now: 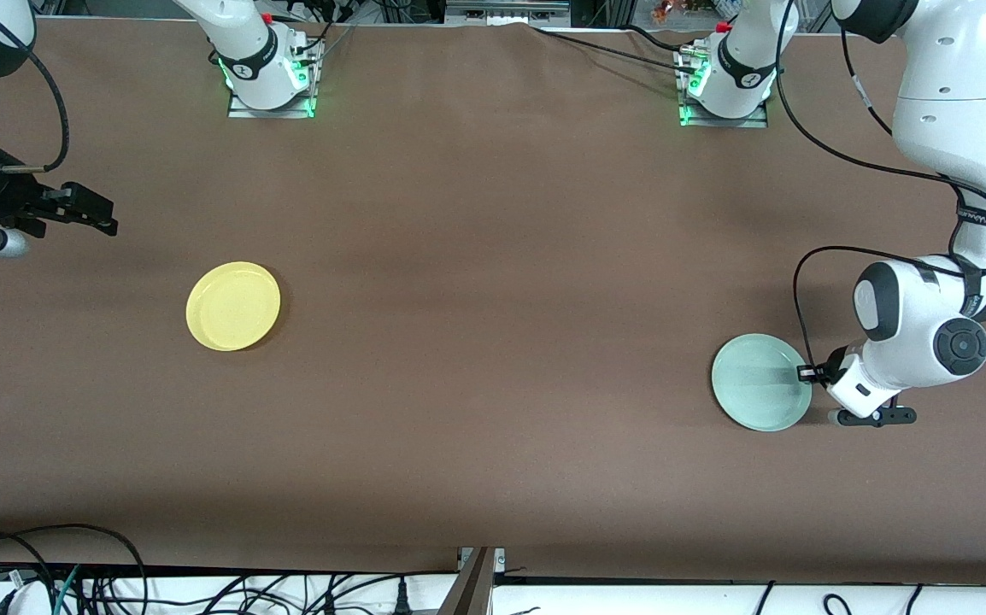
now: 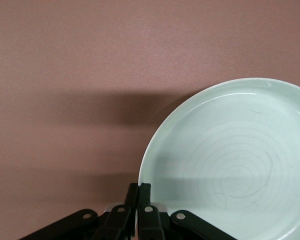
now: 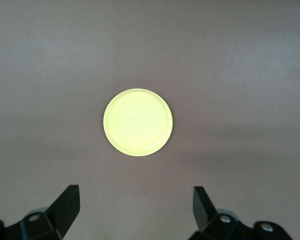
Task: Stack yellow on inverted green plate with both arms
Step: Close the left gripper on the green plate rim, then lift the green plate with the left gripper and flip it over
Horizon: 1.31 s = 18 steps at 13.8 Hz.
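The left gripper (image 1: 807,373) pinches the green plate (image 1: 758,382) at its 3 o'clock rim; the plate lies upright on the tabletop (image 1: 493,342). The right gripper (image 1: 104,218) hangs spread open above the tabletop, with the yellow plate (image 1: 233,306) lying toward its 5 o'clock.

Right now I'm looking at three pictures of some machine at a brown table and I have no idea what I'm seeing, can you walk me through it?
These are two white robot arms bolted along one edge of a table, each ending in a two-finger gripper. The big picture looks down from a high camera facing them. The other two come from small cameras on the arms' wrists.

Two plates lie apart, right way up: a yellow plate toward the right arm's end and a green plate toward the left arm's end.

The left gripper is down at the green plate's rim, its fingers closed on that edge. The right gripper is up in the air with fingers open, holding nothing; its camera sees the yellow plate below.
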{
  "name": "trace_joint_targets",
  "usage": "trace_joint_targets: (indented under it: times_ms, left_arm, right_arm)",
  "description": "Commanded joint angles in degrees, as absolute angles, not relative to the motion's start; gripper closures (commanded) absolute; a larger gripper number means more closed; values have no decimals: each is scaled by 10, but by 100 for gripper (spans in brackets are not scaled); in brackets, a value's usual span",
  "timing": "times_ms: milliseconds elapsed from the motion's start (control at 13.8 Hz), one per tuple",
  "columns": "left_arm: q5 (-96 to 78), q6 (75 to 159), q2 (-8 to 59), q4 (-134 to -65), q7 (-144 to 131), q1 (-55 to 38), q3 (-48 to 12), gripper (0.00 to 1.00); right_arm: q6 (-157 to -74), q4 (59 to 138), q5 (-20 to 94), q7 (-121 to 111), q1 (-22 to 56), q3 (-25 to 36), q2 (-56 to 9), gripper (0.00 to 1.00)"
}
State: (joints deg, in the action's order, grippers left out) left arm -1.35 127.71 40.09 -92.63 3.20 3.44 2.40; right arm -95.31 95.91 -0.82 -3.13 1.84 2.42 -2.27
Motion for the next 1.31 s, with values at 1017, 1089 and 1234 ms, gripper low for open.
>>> trace_joint_targets:
  times_ms: [1017,1089,1234]
  left_arm:
    - [229,998,342,-736,-148,-249,33,100]
    - [262,998,344,-736,-173,-278,33,100]
    - [324,963,349,-736,-237,-342,34,100]
  right_arm:
    - [-945,947,-8,-25,20,23,-26,0]
    - [-944,947,-8,-25,20,24,-26,0]
    - [-944,947,-8,-25,20,24,-26,0]
